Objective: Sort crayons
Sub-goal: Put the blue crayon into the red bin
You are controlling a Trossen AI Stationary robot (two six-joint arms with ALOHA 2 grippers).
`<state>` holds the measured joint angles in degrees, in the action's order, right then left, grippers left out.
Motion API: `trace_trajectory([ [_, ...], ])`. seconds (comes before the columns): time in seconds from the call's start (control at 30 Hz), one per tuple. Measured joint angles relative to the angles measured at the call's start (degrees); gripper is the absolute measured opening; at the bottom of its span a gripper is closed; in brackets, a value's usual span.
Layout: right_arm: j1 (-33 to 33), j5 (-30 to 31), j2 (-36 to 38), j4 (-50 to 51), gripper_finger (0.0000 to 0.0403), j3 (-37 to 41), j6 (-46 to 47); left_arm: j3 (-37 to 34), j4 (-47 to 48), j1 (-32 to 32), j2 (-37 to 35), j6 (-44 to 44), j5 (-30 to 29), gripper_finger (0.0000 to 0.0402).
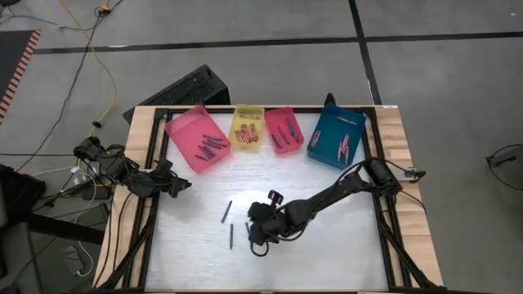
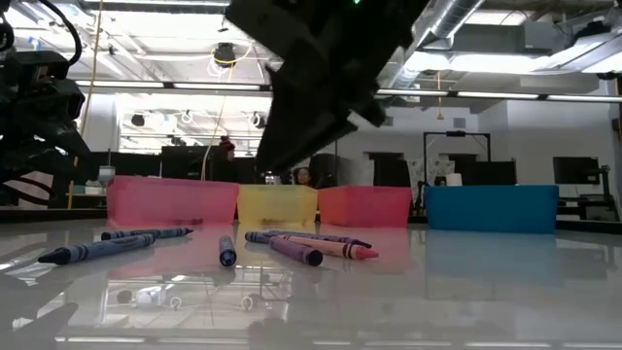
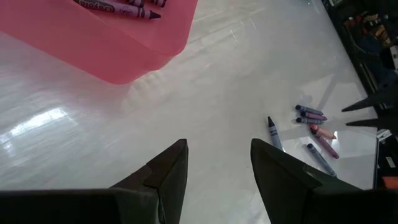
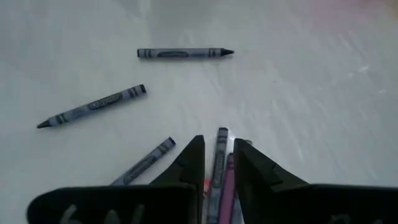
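Right wrist view: the right tool [image 4: 219,163] straddles a purple crayon [image 4: 219,163] on the bench [image 4: 311,93], its lower end hidden between the fingers; contact unclear. Left tool [image 3: 217,165] is released near the pink tray [image 3: 93,43].

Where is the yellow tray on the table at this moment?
In the high view, the yellow tray stands at the table's far edge, second from the left in the row of four, between the large pink tray and the smaller pink tray.
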<state>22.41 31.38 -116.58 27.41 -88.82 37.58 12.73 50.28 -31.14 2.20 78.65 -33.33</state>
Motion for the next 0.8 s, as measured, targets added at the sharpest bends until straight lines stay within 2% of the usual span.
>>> trace_trajectory([
  [0.1, -1.1, 0.6, -0.7, -4.7, 0.0079, 0.2, -4.3, 0.0, 0.1, 0.0, 0.0, 0.0, 0.0, 0.0165],
  [0.2, -2.8, -1.4, -0.9, -11.4, 0.0079, 0.1, -10.2, 0.0, 0.0, 0.0, 0.0, 0.0, 0.0, 0.0165],
  [0.43, -6.8, -10.9, -2.7, -26.2, 0.0079, 0.1, -27.2, 0.0, 0.0, 0.0, 0.0, 0.0, 0.0, 0.0165],
  [0.6, -10.0, -18.9, -2.9, -26.6, 0.0077, 0.0, -39.3, 0.0, 0.0, 0.0, 0.0, 0.0, 0.0, 0.0165],
  [0.8, -14.0, -26.3, -2.9, -27.5, 0.0075, 0.1, -43.9, 0.0, 0.0, 0.0, 0.0, 0.0, 0.0, 0.0165],
])
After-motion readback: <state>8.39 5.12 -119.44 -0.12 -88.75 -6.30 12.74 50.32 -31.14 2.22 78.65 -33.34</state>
